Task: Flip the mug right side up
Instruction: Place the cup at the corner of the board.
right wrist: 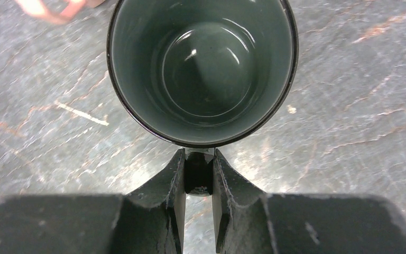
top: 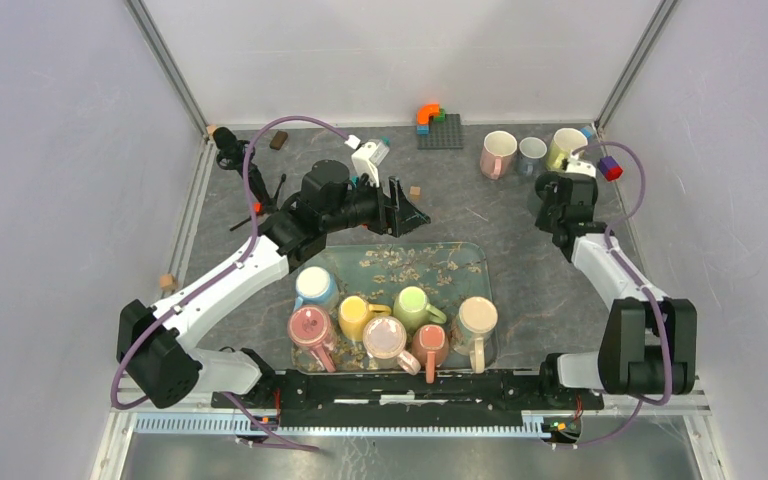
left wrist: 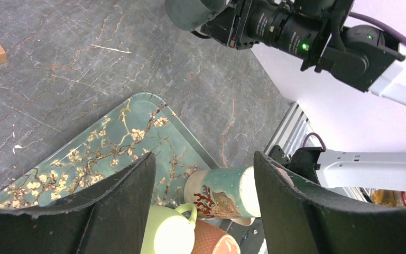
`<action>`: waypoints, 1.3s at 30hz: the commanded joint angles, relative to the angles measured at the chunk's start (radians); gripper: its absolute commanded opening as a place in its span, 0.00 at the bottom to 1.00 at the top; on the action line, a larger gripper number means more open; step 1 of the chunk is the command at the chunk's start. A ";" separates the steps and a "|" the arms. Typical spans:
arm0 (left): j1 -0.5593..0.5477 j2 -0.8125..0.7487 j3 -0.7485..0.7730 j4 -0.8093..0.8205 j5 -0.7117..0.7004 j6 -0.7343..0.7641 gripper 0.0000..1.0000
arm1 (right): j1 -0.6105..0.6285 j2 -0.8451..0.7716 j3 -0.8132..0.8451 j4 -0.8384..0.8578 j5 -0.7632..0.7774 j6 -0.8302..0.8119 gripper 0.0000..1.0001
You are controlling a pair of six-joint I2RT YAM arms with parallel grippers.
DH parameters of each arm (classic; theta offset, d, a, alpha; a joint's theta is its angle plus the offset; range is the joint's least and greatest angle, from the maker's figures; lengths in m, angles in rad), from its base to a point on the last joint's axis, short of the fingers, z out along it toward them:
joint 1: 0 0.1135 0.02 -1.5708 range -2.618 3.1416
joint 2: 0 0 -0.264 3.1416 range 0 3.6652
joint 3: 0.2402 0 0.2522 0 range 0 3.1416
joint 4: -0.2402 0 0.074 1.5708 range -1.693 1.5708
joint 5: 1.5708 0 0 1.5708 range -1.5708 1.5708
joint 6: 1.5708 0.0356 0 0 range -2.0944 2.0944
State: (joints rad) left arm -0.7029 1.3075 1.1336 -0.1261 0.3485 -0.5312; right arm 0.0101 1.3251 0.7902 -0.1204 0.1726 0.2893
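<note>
- While both arms reach out over it, the surface (top: 500, 230) shows dark grey and marbled.
- Tray (top: 460, 255): floral, centre, with seven mugs (top: 415, 303) crowded on its near half.
- Left arm (top: 230, 280): runs diagonally to the tray's far edge.
- Right arm (top: 610, 270): stretched to the far right of the surface.
- Left tool (left wrist: 203, 161): spread wide, holding nothing, above the tray's far edge.
- Mug (right wrist: 201, 69): dark, mouth up toward the right wrist camera, at far right, near the back mugs (top: 532, 153). Can't tell if its base touches the surface.
- Right tool (right wrist: 199, 157): narrow, clamped on the mug's handle (right wrist: 198, 177).
- Brick plate (top: 440, 130): against the back wall, orange piece on top.
- Wood block (top: 415, 190): just beyond the left tool.
</note>
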 commanded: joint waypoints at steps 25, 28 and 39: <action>-0.004 -0.074 -0.026 0.005 0.030 0.056 0.75 | -0.248 0.327 0.341 -0.075 -0.047 0.016 0.00; -0.004 -0.083 -0.031 0.004 0.033 0.057 0.75 | -0.253 0.360 0.369 -0.082 -0.050 0.019 0.00; -0.004 -0.091 -0.038 -0.006 0.032 0.059 0.75 | -0.260 0.430 0.433 -0.102 -0.067 0.022 0.08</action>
State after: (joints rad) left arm -0.7029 1.2404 1.1053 -0.1337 0.3511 -0.5232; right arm -0.2443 1.7493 1.1584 -0.2687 0.1173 0.3019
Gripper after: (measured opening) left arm 0.750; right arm 0.247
